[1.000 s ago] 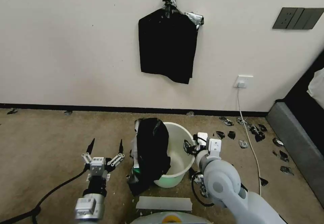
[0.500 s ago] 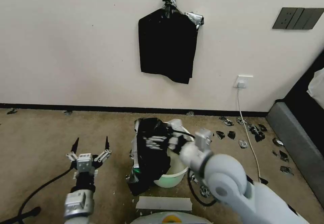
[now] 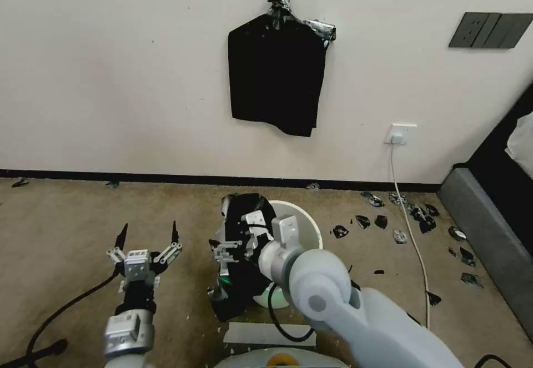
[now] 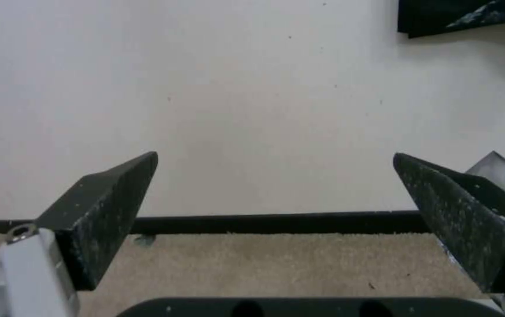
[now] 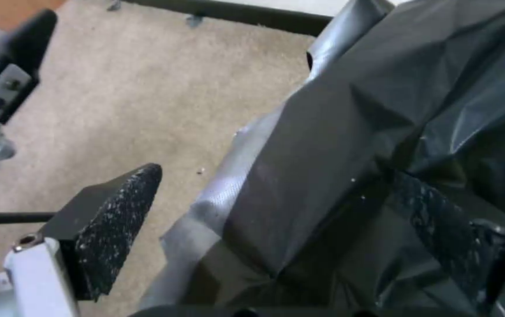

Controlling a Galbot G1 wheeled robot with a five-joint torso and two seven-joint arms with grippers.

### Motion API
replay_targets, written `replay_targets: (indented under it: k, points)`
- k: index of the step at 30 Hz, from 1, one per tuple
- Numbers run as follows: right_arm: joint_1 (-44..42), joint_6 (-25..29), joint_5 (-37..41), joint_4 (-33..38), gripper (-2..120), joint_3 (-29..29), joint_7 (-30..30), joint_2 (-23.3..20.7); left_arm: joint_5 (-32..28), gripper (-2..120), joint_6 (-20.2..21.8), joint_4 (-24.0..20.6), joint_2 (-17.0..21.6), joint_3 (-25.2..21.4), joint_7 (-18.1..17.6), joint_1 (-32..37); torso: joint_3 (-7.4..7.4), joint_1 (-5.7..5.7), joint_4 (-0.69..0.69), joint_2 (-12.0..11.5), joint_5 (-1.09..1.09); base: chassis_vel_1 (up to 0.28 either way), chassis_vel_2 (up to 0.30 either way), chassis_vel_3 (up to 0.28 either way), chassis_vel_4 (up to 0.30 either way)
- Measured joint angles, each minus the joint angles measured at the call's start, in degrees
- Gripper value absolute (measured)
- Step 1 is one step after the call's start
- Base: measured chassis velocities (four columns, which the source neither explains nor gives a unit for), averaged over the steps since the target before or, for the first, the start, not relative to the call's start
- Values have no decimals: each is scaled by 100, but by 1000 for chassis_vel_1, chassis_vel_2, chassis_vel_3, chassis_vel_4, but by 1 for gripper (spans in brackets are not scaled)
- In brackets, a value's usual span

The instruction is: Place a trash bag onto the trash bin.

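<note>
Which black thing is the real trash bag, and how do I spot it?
Look at the wall, then down to the carpet, to the white bin. The bag is the crinkly, shiny black sheet draped over the bin's left rim. The flat bundle hangs on the wall; the scraps are tiny floor bits.

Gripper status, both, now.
Left gripper: open, empty, above the carpet.
Right gripper: open, fingers straddling the trash bag draped on the trash bin.
</note>
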Motion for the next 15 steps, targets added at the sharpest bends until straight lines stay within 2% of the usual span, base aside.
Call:
replay_targets:
  k: [9,11,12,15]
  points:
    - [-5,3,-309,-311,100,-77,-41,128,12,100,-13,-4,1,32,-1,23,0,0,0,0,1,0,0,0,0]
    - [-9,15,-372,-331,92,-66,-71,122,26,100,-13,-11,1,62,-1,32,0,0,0,0,1,0,0,0,0]
    - [-9,15,-372,-331,92,-66,-71,122,26,100,-13,-11,1,62,-1,32,0,0,0,0,1,0,0,0,0]
    - [-18,33,-413,-331,76,-36,-99,81,36,100,-13,-1,1,96,0,32,0,0,0,0,1,0,0,0,0]
